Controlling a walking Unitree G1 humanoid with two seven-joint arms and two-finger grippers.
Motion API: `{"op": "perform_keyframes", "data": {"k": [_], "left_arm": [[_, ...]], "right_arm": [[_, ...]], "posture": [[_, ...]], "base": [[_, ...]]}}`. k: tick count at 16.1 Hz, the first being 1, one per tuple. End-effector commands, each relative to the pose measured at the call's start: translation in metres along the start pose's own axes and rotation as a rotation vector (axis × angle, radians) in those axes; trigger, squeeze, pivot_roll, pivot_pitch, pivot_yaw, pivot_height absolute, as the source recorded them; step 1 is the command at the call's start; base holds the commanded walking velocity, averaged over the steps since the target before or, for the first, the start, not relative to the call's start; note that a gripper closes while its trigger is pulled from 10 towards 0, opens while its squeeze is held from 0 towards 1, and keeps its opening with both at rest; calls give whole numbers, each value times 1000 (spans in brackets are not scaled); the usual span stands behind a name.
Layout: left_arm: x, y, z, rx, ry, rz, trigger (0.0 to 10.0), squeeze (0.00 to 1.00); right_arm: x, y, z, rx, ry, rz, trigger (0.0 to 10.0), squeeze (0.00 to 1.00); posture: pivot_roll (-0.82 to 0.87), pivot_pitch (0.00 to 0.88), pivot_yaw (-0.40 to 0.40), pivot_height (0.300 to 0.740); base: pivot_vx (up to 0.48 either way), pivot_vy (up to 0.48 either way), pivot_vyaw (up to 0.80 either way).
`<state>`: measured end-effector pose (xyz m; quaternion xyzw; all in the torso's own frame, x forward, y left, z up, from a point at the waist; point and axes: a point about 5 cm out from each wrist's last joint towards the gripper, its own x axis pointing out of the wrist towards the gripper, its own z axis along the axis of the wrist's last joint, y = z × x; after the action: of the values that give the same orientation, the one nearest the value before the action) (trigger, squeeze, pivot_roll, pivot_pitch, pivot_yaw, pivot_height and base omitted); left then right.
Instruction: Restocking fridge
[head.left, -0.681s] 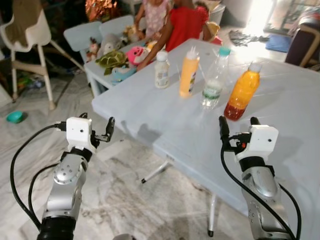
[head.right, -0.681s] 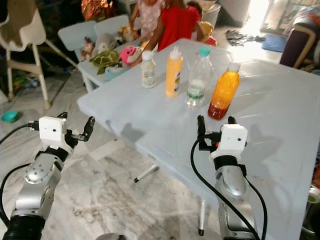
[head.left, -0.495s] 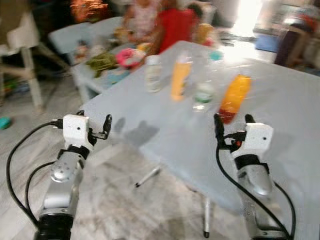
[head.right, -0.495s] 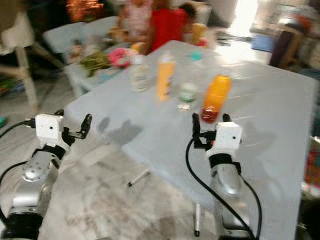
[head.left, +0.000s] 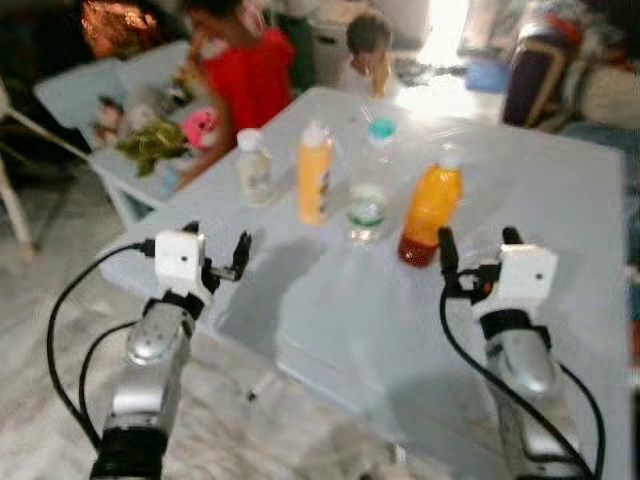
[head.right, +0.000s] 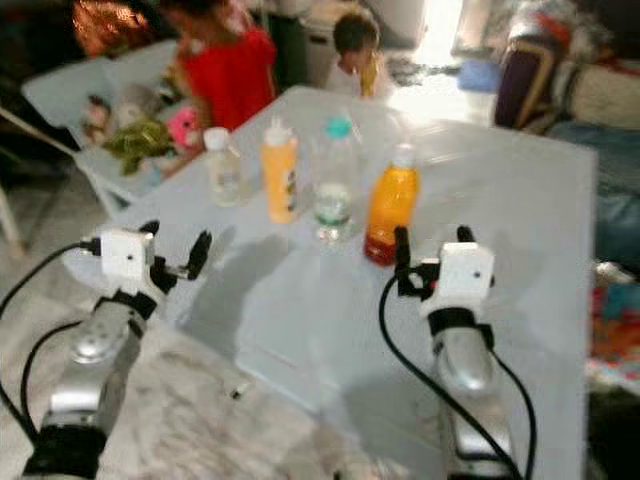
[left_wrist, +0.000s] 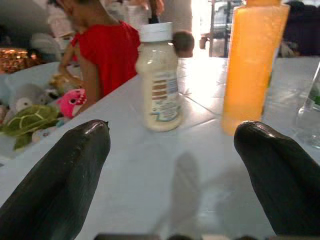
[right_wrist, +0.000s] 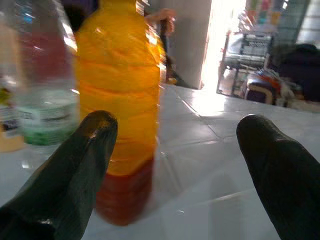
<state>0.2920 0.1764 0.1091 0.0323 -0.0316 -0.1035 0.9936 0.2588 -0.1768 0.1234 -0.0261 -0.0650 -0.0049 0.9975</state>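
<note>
1. Head views: four bottles stand in a row on the grey bench (head.left: 560, 200); the orange juice bottle (head.left: 430, 215) is just beyond the right tool (head.left: 477, 252).
2. Left wrist: left tool (left_wrist: 172, 145) released, facing the white bottle (left_wrist: 159, 80).
3. Right wrist: fingers (right_wrist: 85, 150) spread, the juice bottle near.

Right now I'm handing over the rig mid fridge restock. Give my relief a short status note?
Left gripper open, empty, over the table's near-left edge, facing the small white bottle. Right gripper open, empty, just short of the orange juice bottle. Yellow squeeze bottle and clear water bottle stand between those two. All four upright, untouched. Nothing picked yet; all still to collect. People sit beyond the table.
</note>
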Motion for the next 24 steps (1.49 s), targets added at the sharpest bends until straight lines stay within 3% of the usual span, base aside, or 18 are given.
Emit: {"op": "perform_keyframes", "data": {"k": [1,4,10,15,18,24], "left_arm": [[-6,12,-2,9,13,39,10000,0],[-5,11,-2,9,13,36,10000,0],[-4,7,-2,8,16,22,10000,0],[-7,6,-4,12,24,16,10000,0],[-7,11,-3,20,33,64,10000,0],[-12,18,-7,1,61,40,10000,0]], "right_arm": [[1,9,3,9,-16,31,10000,0],[5,12,9,-21,-48,52,10000,0],[40,-19,47,-95,-167,-4,10000,0],[54,-31,55,-106,-176,-14,10000,0],[52,-27,54,-94,-176,4,10000,0],[18,8,32,13,-100,48,10000,0]], "posture": [[-74,0,21,740],[-76,0,26,740],[-66,0,30,740],[-54,0,33,740],[-49,0,35,740],[-57,0,48,740]], "base": [[0,0,0],[0,0,0],[0,0,0],[0,0,0],[0,0,0],[81,114,-72]]}}
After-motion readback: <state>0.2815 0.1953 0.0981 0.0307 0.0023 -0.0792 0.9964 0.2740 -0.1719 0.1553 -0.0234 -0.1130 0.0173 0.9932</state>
